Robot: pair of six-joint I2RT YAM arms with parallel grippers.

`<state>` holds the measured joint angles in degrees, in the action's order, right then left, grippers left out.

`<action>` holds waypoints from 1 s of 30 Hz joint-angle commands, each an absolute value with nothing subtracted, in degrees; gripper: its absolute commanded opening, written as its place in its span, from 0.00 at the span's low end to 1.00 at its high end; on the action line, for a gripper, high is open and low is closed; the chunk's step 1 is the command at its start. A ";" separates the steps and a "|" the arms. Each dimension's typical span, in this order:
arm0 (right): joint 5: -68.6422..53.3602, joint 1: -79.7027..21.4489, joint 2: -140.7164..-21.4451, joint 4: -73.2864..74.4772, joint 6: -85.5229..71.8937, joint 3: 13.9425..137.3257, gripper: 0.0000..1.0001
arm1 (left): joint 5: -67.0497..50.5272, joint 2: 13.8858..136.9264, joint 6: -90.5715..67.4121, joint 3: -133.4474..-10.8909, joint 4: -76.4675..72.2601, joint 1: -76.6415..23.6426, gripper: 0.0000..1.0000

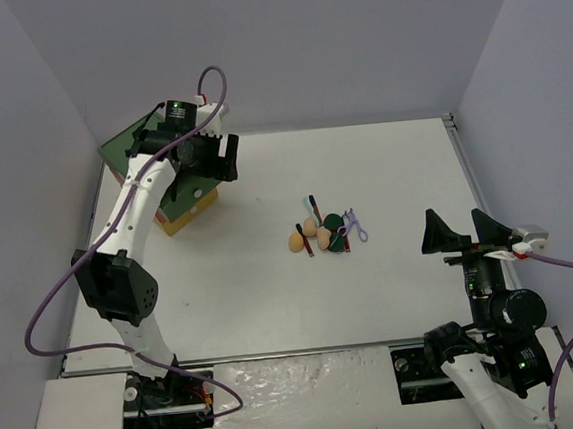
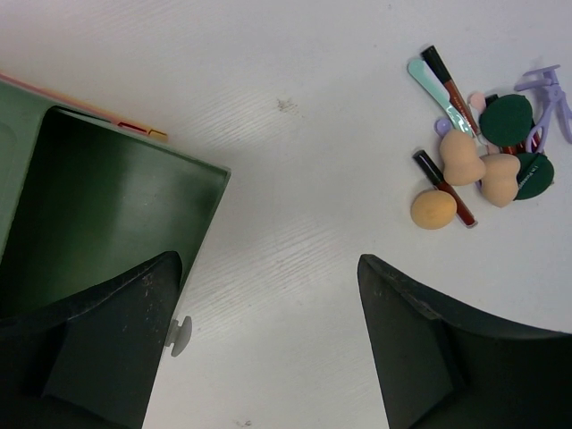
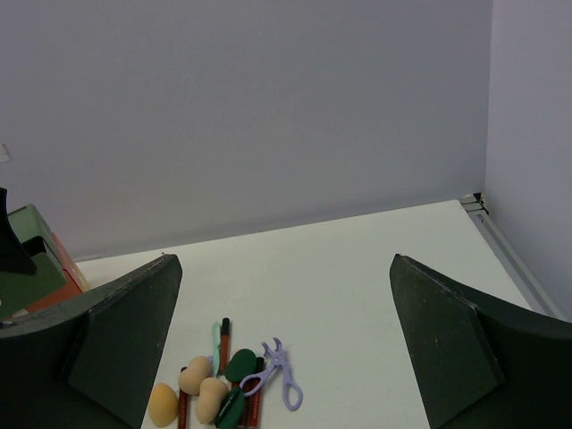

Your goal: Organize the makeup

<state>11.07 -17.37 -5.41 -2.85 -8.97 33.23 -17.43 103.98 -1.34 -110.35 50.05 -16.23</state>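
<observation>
Nearest, well right of the box (image 1: pixel 118 152), the right gripper (image 1: pixel 462 231) hangs spread wide and empty. The makeup (image 1: pixel 325 231) lies heaped mid-table, right of the box. Its sponges (image 2: pixel 462 159) look soft and light, so pinch them across the belly. The sticks (image 2: pixel 444 188) look thin, stiff and likely to roll, so take them mid-shaft. Farthest, the left gripper (image 1: pixel 201 160) gapes empty above the box. No writing is readable.

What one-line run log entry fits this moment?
left hand: open, empty, above green box | right hand: open, empty, apart from makeup | makeup: one pile, untouched
</observation>
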 commanded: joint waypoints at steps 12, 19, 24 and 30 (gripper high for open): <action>10.27 -17.93 -6.86 -8.77 -8.53 33.22 1.00 | -21.27 101.37 -1.83 -114.31 51.70 -16.08 0.77; 10.28 -17.93 -6.86 -8.79 -8.44 33.22 1.00 | -12.98 98.42 -3.97 -116.50 49.06 -16.18 0.81; 10.50 -17.93 -6.86 -8.70 -8.37 33.22 1.00 | -3.66 93.66 -7.03 -113.54 44.90 -19.94 0.92; 10.48 -17.93 -7.01 -8.72 -8.35 33.22 1.00 | 5.16 88.61 -12.46 -102.62 39.28 -32.08 0.97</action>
<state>11.07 -17.37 -5.41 -2.87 -8.93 33.23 -2.19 93.74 -6.62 -107.77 46.23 -23.88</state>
